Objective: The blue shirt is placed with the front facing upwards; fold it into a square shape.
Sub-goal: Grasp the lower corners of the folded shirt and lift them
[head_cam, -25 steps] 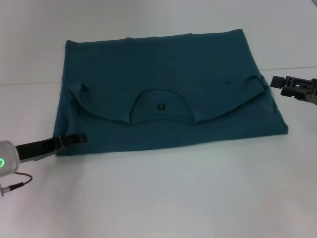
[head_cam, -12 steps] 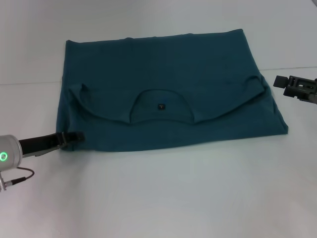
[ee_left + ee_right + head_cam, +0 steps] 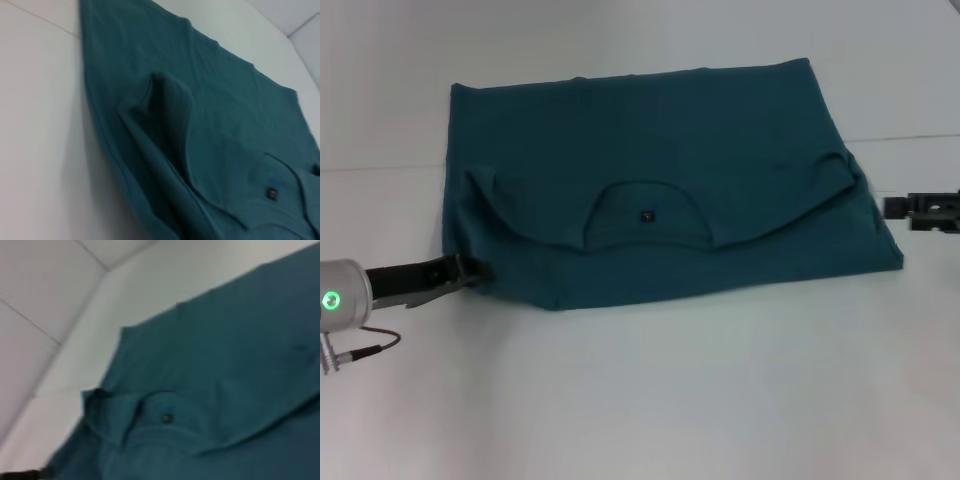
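The blue shirt [image 3: 650, 170] lies on the white table, folded once, plain teal side up, with the neckline and its small dark label [image 3: 646, 215] showing near the front. My left gripper [image 3: 472, 269] is at the shirt's near left corner, and that corner looks drawn up into it. In the left wrist view the shirt [image 3: 210, 125] shows a raised fold close by. My right gripper [image 3: 918, 208] hovers just off the shirt's right edge, apart from the cloth. The right wrist view looks across the shirt [image 3: 225, 380] to the label.
A white table [image 3: 670, 400] surrounds the shirt, with bare surface in front and on both sides. A thin seam [image 3: 380, 167] runs across the table behind the left arm. A thin cable [image 3: 365, 350] hangs from the left wrist.
The left gripper's tip drew back left and slightly up, and the shirt's near left corner rose off the table with it. The right gripper moved right and lower, away from the sleeve.
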Robot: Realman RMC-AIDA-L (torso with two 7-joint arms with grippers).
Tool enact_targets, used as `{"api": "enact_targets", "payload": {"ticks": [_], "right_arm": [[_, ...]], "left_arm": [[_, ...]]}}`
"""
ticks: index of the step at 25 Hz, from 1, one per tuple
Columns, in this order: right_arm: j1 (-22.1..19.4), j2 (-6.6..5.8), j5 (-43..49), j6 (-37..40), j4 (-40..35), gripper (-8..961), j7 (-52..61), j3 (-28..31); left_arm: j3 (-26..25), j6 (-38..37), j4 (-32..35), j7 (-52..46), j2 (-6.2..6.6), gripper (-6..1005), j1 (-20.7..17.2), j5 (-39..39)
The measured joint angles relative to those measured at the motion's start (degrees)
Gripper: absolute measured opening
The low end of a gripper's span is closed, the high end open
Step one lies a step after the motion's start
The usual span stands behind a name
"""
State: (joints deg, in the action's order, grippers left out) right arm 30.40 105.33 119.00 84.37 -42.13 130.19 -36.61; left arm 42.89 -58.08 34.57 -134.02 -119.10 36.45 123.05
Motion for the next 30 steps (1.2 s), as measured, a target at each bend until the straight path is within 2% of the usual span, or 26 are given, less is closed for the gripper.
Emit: {"api": "enact_targets", "payload": {"ticks": [5,7,9,12,21,27,30], "right_arm": [[2.41,-3.99,6.45,0.12,-0.15,728,4.14,-0.02],[3.48,-4.66,9.4,-0.86,-0.19,726,5.11,0.11],[4.45,-4.69,11.82,-2.32,-0.16,724,5.47,0.08],[5.72,-3.77,16.01,-4.89,0.35,721,5.76,-0.24],[8.08,2.04,25.66,-15.6,1.66,713,6.29,-0.31],[9.14,4.46,27.02,-23.34,3.32,708,4.65,-2.09],[9.63,4.95,27.09,-25.85,4.0,705,4.55,-3.43]], "left_arm": [[0.0,-6.24,2.08,-4.75,0.8,88,0.44,0.11],[-0.1,-8.14,2.25,-6.24,1.41,72,0.75,0.17],[-0.44,-9.08,2.41,-6.98,1.78,56,0.96,0.18],[-0.61,-9.47,2.9,-7.73,2.05,56,0.99,0.18],[-0.79,-9.57,3.59,-8.3,2.47,57,1.06,0.18],[-0.79,-9.22,3.59,-8.33,2.47,56,1.14,0.08],[-0.79,-9.21,3.59,-8.34,2.48,56,1.15,0.03]]}}
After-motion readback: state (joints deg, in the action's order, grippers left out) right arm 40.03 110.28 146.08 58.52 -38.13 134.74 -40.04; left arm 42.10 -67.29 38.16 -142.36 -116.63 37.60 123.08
